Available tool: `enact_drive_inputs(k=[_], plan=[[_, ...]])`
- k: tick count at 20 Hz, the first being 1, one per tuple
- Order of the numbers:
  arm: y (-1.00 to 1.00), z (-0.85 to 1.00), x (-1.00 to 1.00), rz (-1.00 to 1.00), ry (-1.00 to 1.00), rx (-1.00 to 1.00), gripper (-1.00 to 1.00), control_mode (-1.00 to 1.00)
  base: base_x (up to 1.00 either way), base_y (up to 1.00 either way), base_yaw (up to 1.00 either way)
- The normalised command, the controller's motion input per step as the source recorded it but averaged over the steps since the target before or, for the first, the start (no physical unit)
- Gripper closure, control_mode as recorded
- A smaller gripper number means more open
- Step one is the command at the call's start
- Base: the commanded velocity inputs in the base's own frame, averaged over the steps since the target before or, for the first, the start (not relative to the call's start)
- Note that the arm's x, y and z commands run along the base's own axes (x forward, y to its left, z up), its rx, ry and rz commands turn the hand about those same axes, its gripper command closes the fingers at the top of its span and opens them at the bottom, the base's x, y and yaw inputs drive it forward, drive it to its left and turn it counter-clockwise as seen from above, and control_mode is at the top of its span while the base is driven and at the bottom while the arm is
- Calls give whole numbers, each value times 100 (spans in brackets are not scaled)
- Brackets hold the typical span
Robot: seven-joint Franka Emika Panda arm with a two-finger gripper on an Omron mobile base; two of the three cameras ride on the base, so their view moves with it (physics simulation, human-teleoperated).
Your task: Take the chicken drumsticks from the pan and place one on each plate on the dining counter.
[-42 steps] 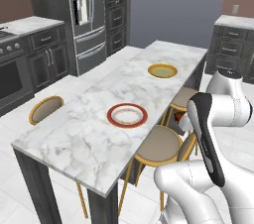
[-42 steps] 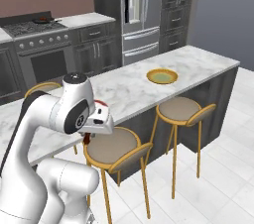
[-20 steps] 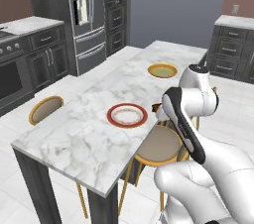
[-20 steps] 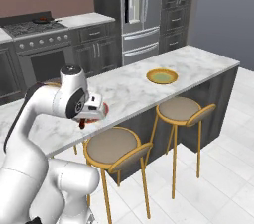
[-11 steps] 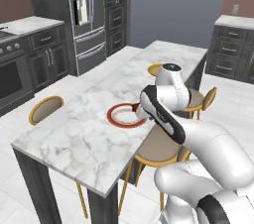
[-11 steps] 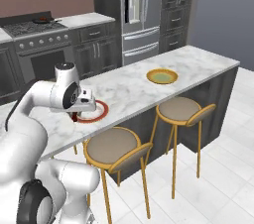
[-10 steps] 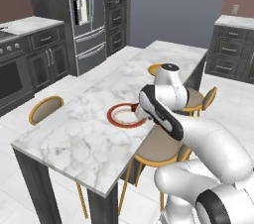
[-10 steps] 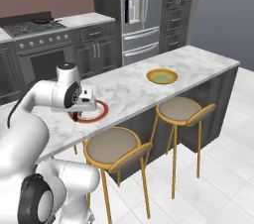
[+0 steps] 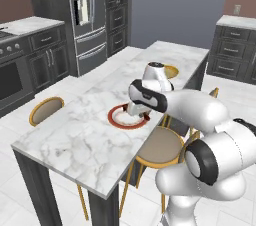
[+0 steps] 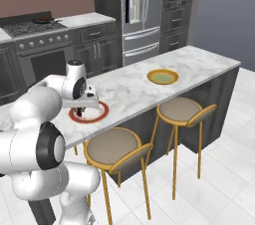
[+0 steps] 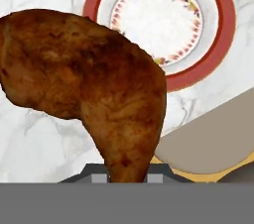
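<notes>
The gripper (image 10: pixel 82 111) is clamping a chicken drumstick (image 11: pixel 94 84) by its thin bone end, with the plump end reaching away from the fingers and slightly to one side in the hand view. Just beyond the drumstick in that view, the red-rimmed plate (image 11: pixel 224 34) is lying flat on the dining counter (image 11: pixel 30 139), its pale centre ringed by a small floral band. In the right base view the gripper is hanging directly over that red-rimmed plate (image 10: pixel 99 113), close above it, though whether the meat is touching the plate is too small to tell. The left base view shows the hand (image 9: pixel 135 110) at the same plate (image 9: pixel 120 119), near the counter's stool-side edge. The yellow-tan plate (image 10: pixel 162 76) is sitting well apart from the hand, farther along the dining counter (image 10: pixel 199 64). A tan-seated stool (image 10: pixel 112 145) is standing just beside and below the gripper, and a second stool (image 10: pixel 180 109) is standing farther off under the yellow-tan plate.
</notes>
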Motion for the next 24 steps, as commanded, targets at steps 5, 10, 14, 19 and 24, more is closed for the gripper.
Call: enact_drive_inputs(k=[5,10,14,19,24], plan=[[11,-14,48,0,2,0,100,-100,0,0,0],[9,-34,49,0,10,0,100,-100,0,0,0],[8,-39,36,0,11,0,100,-100,0,0,0],[8,-35,40,0,8,0,100,-100,0,0,0],[10,-22,44,0,0,0,100,-100,0,0,0]])
